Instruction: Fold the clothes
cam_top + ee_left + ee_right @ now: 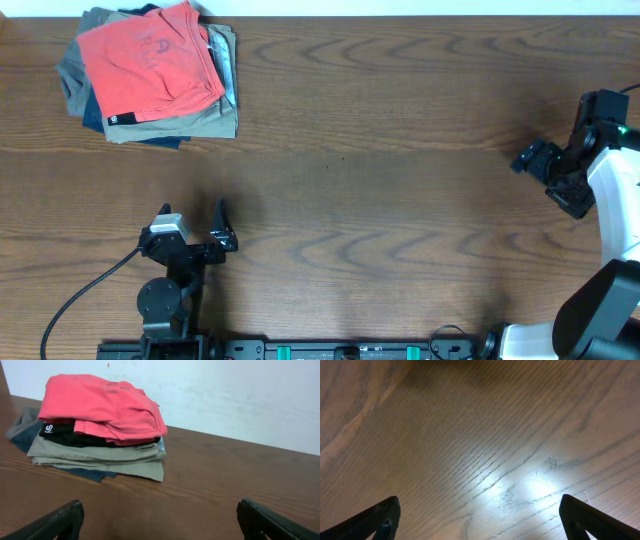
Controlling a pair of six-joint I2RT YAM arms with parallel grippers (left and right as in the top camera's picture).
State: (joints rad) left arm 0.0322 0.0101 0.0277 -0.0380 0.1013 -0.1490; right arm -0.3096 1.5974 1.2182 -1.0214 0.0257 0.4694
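Found the left pincer [193,212] at the near left of the desk [380,150], spread wide and pinching nothing, hovering over bare wood, with its dark fingers [55,522] set far apart at the bottom corners of the left wrist view. Found the right pincer [550,175] out at the right edge of the desk, likewise spread wide and empty, aimed down at plain wood grain with a bright glare patch [520,487] on it. Located the coral-red T-shirt [150,65] well apart from both pincers, at the far left corner of the desk, folded and lying on top of a pile of folded garments. Noted faint lettering on its upper face, too dim to read. Logged beneath it, top to bottom: a black garment [75,439] with a small white tag [48,429], a khaki garment [100,455], and a blue garment [92,474] at the base. Spotted a grey garment [22,422] poking out at the pile's left side. Seen beyond the pile: a plain pale wall [240,395] along the far edge of the desk.
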